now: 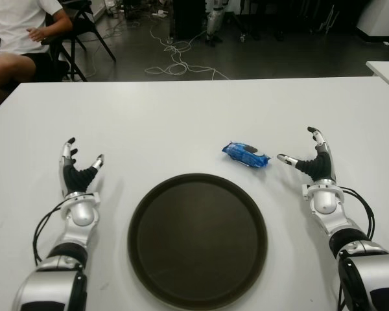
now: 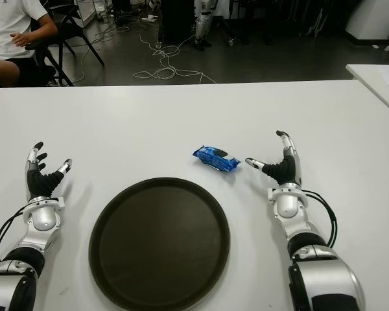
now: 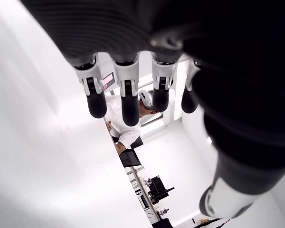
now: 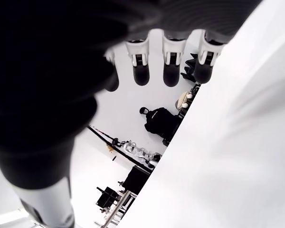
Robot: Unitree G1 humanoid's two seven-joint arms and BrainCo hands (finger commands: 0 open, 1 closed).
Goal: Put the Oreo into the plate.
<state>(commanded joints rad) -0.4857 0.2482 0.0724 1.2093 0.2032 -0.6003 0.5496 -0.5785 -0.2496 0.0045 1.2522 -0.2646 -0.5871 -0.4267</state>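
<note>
The small blue crinkly foil-wrapped Oreo packet (image 1: 246, 155), lying on the white bench (image 1: 181, 116) just beyond the round dark brown plate (image 1: 198, 295), is judged light and slippery and best pinched across its middle by the empty, open-fingered right hand (image 1: 311, 162) near its right end, the left hand (image 1: 78, 173) also being spread and empty left of the plate.

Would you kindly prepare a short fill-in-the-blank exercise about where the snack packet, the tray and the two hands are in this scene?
1. The blue foil Oreo packet lies on the white table, not yet in the round dark brown plate, nearer the robot's ____ hand.
2. The right hand holds nothing; its fingers are ____.
3. The left hand, also open, shows to the ____ of the plate.
4. The plate holds ____.

Missing words: right; open; left; nothing
</note>
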